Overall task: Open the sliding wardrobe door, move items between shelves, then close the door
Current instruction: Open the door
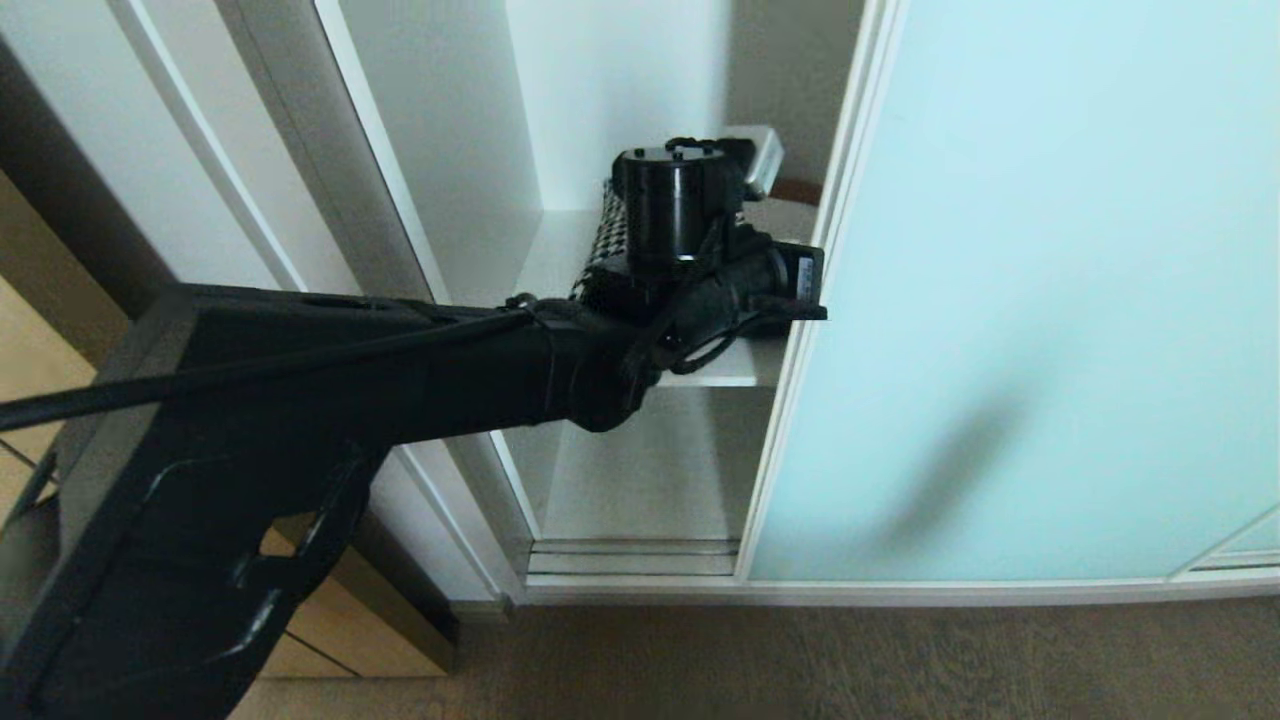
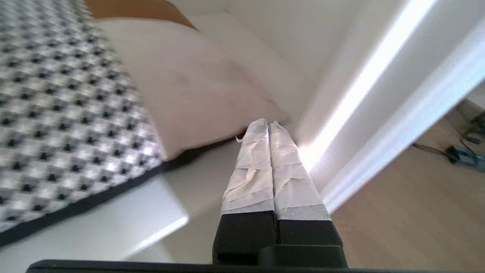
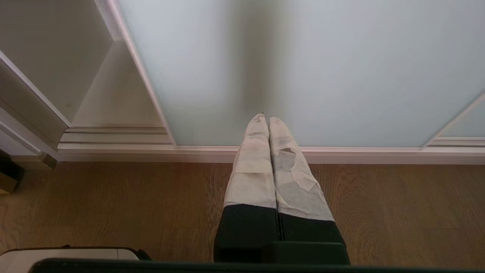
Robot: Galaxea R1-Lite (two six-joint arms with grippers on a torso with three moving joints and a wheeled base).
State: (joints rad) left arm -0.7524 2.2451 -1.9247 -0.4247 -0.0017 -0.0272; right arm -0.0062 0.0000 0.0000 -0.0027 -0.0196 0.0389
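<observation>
Left claw (image 2: 268,127) is inside the wardrobe, clenched on nothing, tips right at the cushion's (image 2: 68,113) near corner on the white shelf (image 2: 113,223). The sliding door (image 1: 1050,300) stands slid to the right. Right claw (image 3: 265,120) hangs clenched above the wooden floor (image 3: 113,204).

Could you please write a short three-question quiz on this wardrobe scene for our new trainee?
1. True or false: the sliding wardrobe door fully covers the shelves.
2. Which shelf holds the cushion: A upper, B bottom?
3. What state are the left gripper and right gripper in?

Key: 1 false, there is an open gap at the left. 2 A. 3 Both shut and empty; the left is beside the cushion's corner.
</observation>
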